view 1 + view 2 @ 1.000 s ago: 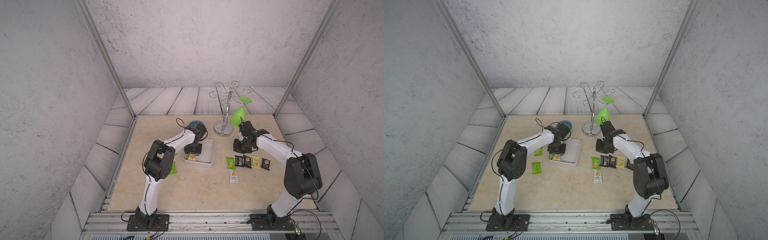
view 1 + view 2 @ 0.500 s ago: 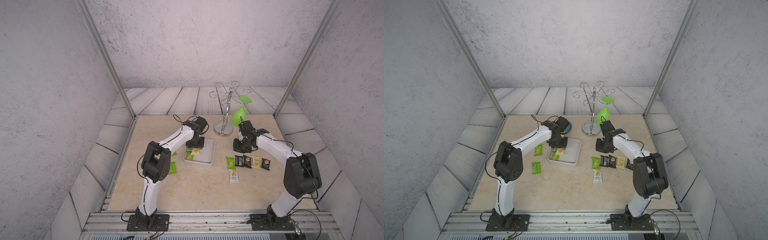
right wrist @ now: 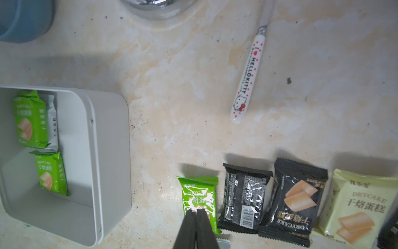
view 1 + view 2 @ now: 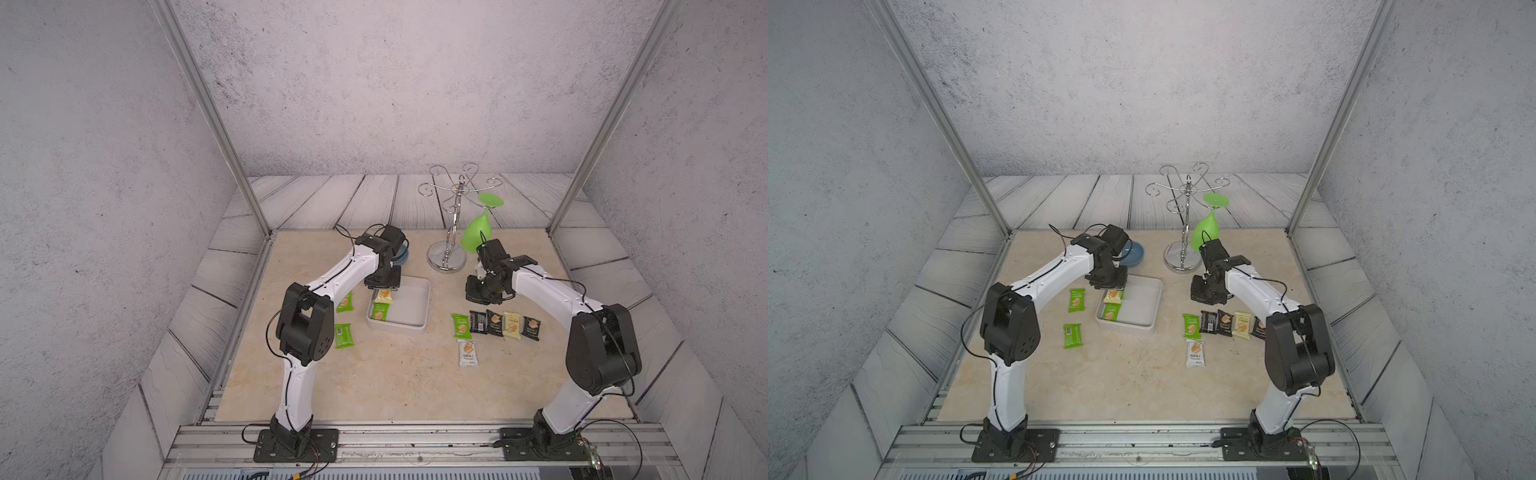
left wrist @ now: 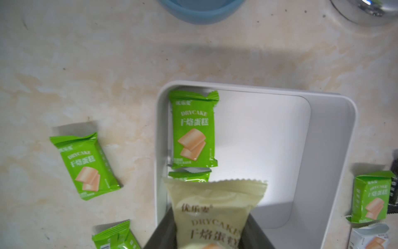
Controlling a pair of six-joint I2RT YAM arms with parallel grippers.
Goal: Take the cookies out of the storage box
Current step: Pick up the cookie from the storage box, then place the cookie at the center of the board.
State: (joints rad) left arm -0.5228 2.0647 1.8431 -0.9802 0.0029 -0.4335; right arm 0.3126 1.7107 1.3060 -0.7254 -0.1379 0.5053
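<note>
Counting is requested: how many cookies are out of the storage box point(image 4: 409, 305), and how many are not? — K.

Eight are counted on the surface point(image 4: 395, 386) in both top views. Two green packets point(image 4: 343, 336) are laid beside the box on the left arm's side. A row of five point(image 4: 494, 323) and one white packet point(image 4: 468, 353) are laid on the right arm's side, well apart from the box. — M.

And inside? — K.

A green packet point(image 5: 192, 129) is seen flat against one wall, with a second green packet point(image 5: 189, 177) just beside it. In the right wrist view a pale packet point(image 3: 52, 125) is partly covered by one of them; its kind cannot be told. A cream packet point(image 5: 215, 204) is gripped by the left hand point(image 5: 210, 236) and held over the box's interior; it is not yet carried past the rim. — M.

And the other arm? — K.

The right hand point(image 3: 196, 212) is pinched together with nothing between its fingers, above the green end of the row. That packet is not touched. — M.

Progress? — K.

Well past half is judged done. Left: the cream packet is to be set down outside, then two, possibly three, packets are to be lifted out. — M.
</note>
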